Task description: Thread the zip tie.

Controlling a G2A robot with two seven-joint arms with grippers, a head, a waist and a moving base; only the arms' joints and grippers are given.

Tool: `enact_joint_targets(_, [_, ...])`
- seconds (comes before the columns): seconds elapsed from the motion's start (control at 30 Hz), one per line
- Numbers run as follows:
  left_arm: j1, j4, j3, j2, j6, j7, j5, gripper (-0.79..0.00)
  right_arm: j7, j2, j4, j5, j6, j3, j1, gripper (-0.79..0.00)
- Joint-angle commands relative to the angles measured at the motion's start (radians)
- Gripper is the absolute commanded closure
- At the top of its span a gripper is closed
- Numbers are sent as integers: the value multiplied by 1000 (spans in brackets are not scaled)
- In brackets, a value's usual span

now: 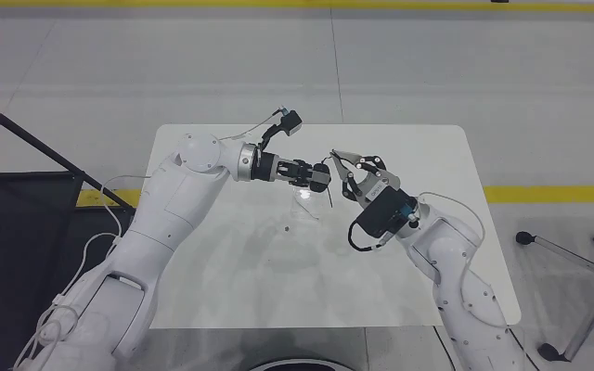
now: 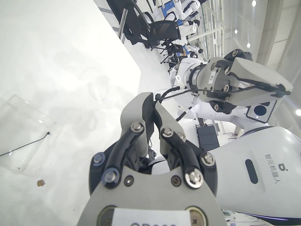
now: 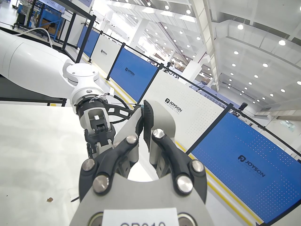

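Over a white bench (image 1: 232, 278), left tool (image 1: 321, 174) and right tool (image 3: 143, 110) at its two o'clock pinch the zip tie (image 2: 158, 98), apparently pre-threading; tail needs aiming into head.

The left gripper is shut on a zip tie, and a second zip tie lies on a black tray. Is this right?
Not black: the left wrist view shows a clear tray under the second zip tie. The left gripper is shut on a zip tie.

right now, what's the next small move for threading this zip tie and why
Probably use the right hand to aim the strap's loose end into the head: the left hand is shut on the zip tie near its head, the strap arcs across, and the right hand is shut too, apparently on the loose end.
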Motion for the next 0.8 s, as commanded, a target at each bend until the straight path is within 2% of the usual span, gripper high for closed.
enact_joint_targets(0.0, [0,0,0,0,0,0,0,0,1,1,0,-1,2,-1,0,0])
enact_joint_targets(0.77, [0,0,0,0,0,0,0,0,-3,10,-4,0,27,-17,5,0])
